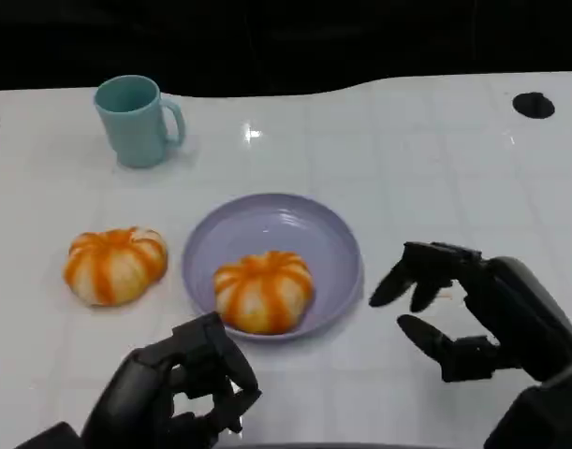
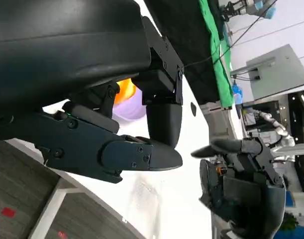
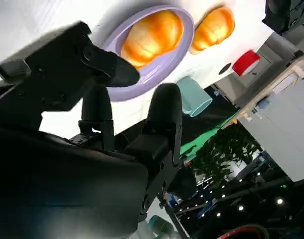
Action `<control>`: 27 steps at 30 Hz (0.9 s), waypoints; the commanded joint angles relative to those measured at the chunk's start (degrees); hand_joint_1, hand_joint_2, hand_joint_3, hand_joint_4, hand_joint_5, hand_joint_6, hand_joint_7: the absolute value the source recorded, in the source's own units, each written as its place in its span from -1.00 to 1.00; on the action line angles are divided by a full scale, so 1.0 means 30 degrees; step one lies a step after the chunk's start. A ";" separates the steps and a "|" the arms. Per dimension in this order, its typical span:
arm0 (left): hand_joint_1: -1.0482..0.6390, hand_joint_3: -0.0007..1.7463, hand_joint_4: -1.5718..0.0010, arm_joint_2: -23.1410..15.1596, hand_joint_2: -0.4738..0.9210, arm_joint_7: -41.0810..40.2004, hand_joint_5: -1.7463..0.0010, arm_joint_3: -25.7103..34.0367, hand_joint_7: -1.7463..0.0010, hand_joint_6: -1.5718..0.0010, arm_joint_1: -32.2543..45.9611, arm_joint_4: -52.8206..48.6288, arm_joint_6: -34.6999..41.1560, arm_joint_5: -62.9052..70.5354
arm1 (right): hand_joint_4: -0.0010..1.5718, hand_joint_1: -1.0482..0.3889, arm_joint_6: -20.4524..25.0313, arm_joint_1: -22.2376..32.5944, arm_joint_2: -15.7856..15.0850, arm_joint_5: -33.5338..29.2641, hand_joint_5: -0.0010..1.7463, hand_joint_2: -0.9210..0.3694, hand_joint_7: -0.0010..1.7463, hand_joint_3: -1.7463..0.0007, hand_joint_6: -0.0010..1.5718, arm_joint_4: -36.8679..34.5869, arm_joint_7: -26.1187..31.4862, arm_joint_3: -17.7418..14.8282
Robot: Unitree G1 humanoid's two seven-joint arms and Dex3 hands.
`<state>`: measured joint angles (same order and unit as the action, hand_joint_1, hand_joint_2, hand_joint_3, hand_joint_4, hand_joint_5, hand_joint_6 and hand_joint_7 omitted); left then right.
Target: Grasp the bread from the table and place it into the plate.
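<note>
nearest me, the left hand (image 1: 187, 388) sits low at the table's front edge, fingers curled in on nothing. the right hand (image 1: 454, 313) hovers just right of the plate (image 1: 342, 245), fingers spread and empty. one bread (image 1: 263, 290) lies in the plate's near half, between the two hands. a second bread (image 1: 114, 264) rests on the white table (image 1: 435, 168) left of the plate. furthest back stands a teal mug (image 1: 136, 120).

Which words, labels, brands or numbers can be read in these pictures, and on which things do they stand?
None can be read.
The cup, the plate and both breads carry no print.
The red and white object in the right wrist view is too blurred to tell.
</note>
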<state>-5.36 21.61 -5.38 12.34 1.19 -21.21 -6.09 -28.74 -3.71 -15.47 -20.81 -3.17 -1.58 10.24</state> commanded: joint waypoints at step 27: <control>-0.32 -0.65 0.12 -0.0489 1.00 0.0160 -1.00 0.0323 -0.80 0.25 -0.0107 -0.0317 0.0005 -0.0526 | -0.12 0.49 0.0083 0.3643 -0.0763 -0.2903 1.00 0.09 0.85 -0.58 -0.30 0.1813 0.1212 -0.0883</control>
<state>-5.95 21.75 -4.92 12.05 0.71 -20.60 -7.36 -27.86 6.93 -17.61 -28.69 3.04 0.48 7.50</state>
